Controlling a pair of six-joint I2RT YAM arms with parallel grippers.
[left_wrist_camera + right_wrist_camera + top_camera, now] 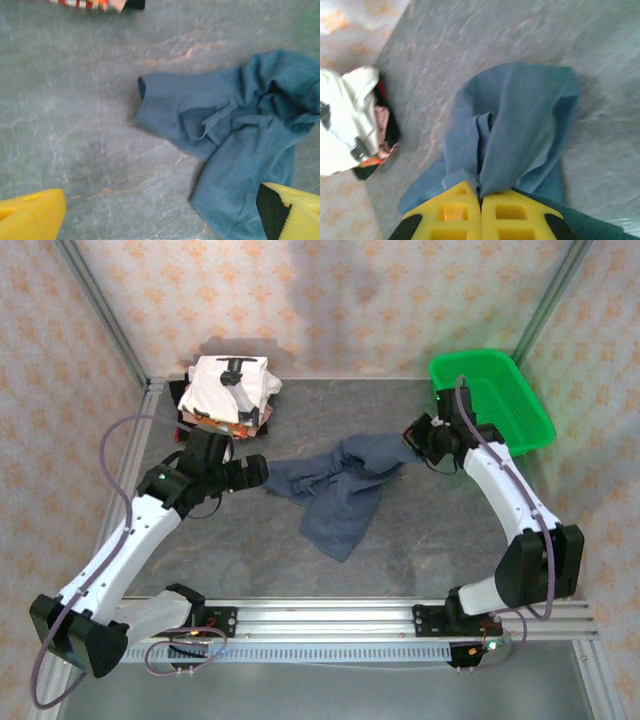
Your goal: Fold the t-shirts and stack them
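Right gripper (481, 199) pinches bunched edge of navy-blue shirt (338, 495) sprawled on table (430, 560); left gripper (258, 472), spread wide, hovers by shirt's other end; folded shirts (228, 390) stacked far left.

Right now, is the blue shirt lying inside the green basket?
No, the blue shirt lies crumpled on the grey table, outside the green basket at the back right corner.

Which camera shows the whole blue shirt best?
The top view: the blue shirt shows whole, crumpled on the table. The left wrist view shows it close, cut off at the right and bottom. The right wrist view shows a fold pinched in the shut right tool.
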